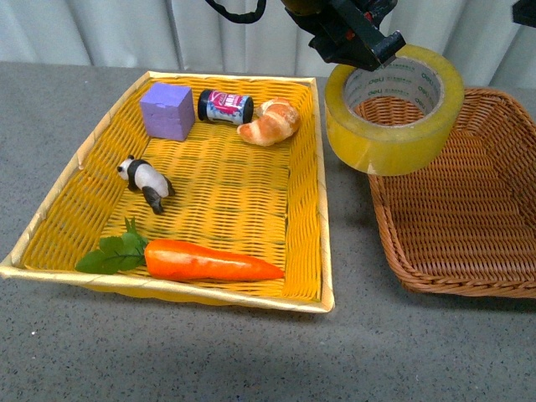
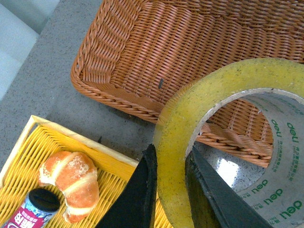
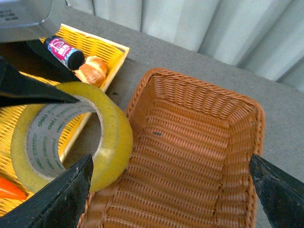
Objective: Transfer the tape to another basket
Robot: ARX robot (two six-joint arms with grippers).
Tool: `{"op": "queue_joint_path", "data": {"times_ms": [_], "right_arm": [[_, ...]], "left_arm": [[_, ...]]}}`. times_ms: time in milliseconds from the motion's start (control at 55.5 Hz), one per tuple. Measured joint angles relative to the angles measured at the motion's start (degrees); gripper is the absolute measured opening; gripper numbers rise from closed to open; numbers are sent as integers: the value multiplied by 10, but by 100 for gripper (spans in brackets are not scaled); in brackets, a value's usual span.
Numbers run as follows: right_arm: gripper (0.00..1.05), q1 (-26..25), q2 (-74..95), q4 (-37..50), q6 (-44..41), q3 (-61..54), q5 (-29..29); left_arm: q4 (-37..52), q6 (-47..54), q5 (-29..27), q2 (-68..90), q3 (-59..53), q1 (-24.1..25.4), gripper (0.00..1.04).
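1. Tape (image 1: pixel 394 109) is hanging in the air, clear of the yellow basket (image 1: pixel 322 209), so the lift-out part is looking done.
2. It is hovering over the strip of table (image 1: pixel 167 352) between the two baskets and over the brown basket (image 1: pixel 469 226)'s nearest rim. It is not lying inside, so carrying it further in and releasing it are remaining.
3. Left gripper (image 2: pixel 172 151) is pinching the roll's wall, one finger sitting outside the yellow band and the other inside the core, with the jaws narrow around it.
4. Right gripper (image 3: pixel 170 164) is hovering above the brown basket with jaws spread wide, gripping nothing; the tape is sitting near one finger.
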Motion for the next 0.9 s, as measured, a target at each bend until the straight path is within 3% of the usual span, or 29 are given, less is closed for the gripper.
{"op": "queue_joint_path", "data": {"times_ms": [216,379,793,902], "right_arm": [[96,40,71,-32,18,47,5],[96,61,110,-26,21,51,64],[95,62,163,-14,53,74,82],[80,62,163,-18,60,74,77]], "left_arm": [[0,0,0,0,0,0,14],[0,0,0,0,0,0,14],[0,0,0,0,0,0,14],[0,0,0,0,0,0,14]]}}
